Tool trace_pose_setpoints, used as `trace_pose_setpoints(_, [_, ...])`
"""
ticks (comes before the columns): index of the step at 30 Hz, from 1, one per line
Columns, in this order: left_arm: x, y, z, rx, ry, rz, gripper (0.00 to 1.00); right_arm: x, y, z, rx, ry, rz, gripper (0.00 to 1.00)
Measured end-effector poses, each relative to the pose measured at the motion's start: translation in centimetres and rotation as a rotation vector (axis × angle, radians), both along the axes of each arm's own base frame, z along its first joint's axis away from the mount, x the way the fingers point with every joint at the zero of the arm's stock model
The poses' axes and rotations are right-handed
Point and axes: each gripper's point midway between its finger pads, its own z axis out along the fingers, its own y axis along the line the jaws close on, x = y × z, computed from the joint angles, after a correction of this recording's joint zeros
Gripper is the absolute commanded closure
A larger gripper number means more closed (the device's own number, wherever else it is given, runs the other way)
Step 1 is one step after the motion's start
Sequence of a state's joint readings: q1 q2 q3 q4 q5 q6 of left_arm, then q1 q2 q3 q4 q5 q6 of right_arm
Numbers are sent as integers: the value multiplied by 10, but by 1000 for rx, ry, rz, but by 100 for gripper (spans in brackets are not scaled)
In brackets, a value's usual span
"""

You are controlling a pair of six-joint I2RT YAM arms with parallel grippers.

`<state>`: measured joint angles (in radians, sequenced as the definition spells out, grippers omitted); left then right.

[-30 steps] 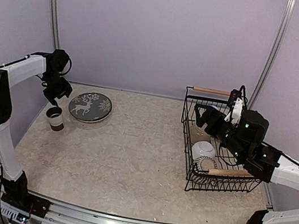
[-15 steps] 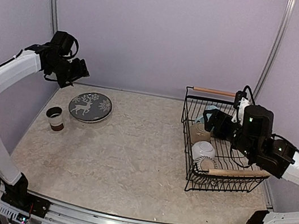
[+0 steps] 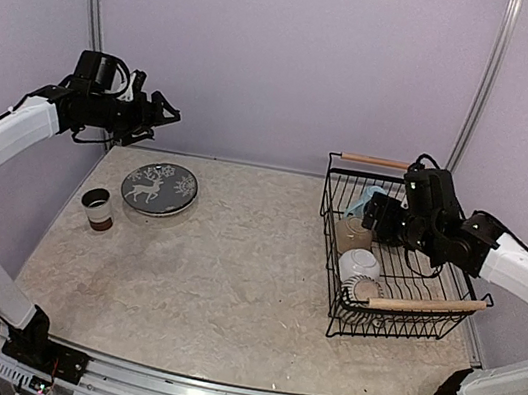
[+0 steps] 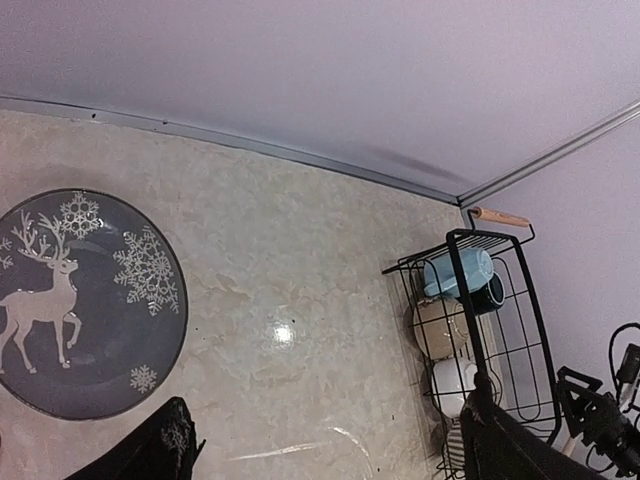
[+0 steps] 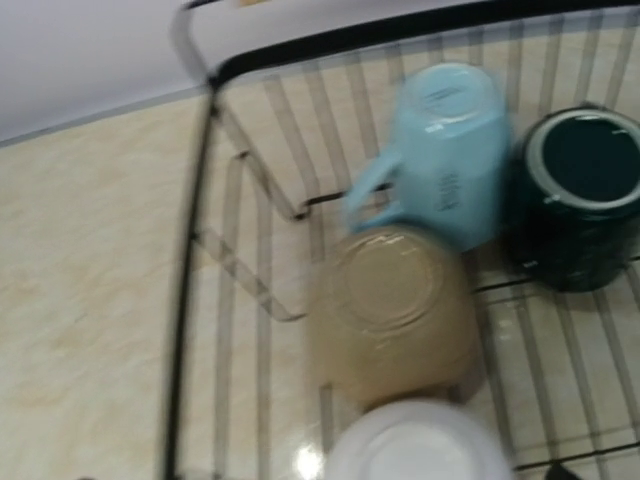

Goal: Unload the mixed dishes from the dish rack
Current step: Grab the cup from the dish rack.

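Top external: plate (image 3: 159,188), cup (image 3: 97,207) unloaded at tabletop's left edge; mugs (image 3: 366,200), bowls (image 3: 361,265) wait in rack (image 3: 394,327); left gripper (image 3: 163,111), right gripper (image 3: 371,213) agape, empty.

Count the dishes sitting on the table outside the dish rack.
2. The dark deer-pattern plate lies at the far left of the table. The brown-and-white cup stands upright beside it, closer to the left edge. None appears hidden.

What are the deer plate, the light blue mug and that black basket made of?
Deer plate: probably glazed ceramic, dark with a white printed pattern.
Light blue mug: likely glossy ceramic, with soft highlights on its side.
Dish rack: thin black wire, seemingly coated metal; its handles look like bare light wood.
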<state>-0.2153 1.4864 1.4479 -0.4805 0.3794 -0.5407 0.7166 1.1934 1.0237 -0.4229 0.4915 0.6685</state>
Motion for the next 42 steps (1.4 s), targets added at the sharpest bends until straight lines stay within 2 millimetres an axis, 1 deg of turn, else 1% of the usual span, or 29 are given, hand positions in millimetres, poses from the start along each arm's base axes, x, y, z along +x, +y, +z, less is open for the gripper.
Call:
trace_pose_setpoints(5, [-3, -9, 1, -29, 3, -49, 11, 30, -28, -16, -19, 54, -73, 5])
trace_pose_setpoints(7, [-3, -11, 0, -35, 8, -61, 10, 41, -34, -22, -26, 78, -89, 5])
trace_pose_setpoints(9, [-3, -13, -2, -42, 14, -75, 10, 57, -38, -26, -33, 98, -104, 5])
trace_pose_setpoints(15, [0, -17, -9, -66, 36, -100, 8, 107, -34, -33, -31, 134, -109, 5])
trace_pose_setpoints(18, [4, -13, -14, -75, 53, -95, 8, 131, -27, -44, -41, 162, -104, 5])
trace_pose_setpoints(22, [10, -9, -23, -80, 76, -83, 8, 155, -16, -64, -64, 213, -88, 5])
trace_pose_setpoints(25, [10, -12, -26, -88, 88, -91, 7, 163, -13, -77, -79, 242, -88, 4])
trace_pose_setpoints(28, [8, -18, -28, -92, 98, -105, 6, 165, -17, -84, -88, 261, -100, 4])
trace_pose_setpoints(33, [1, -35, -30, -90, 105, -147, 1, 171, -29, -81, -77, 259, -129, 4])
trace_pose_setpoints(35, [-2, -42, -30, -91, 106, -165, 1, 177, -34, -78, -73, 251, -142, 4])
trace_pose_setpoints(39, [-6, -50, -29, -91, 106, -184, 1, 182, -41, -75, -76, 241, -160, 4])
trace_pose_setpoints(42, [-6, -52, -28, -91, 103, -189, 1, 186, -45, -78, -74, 248, -162, 4])
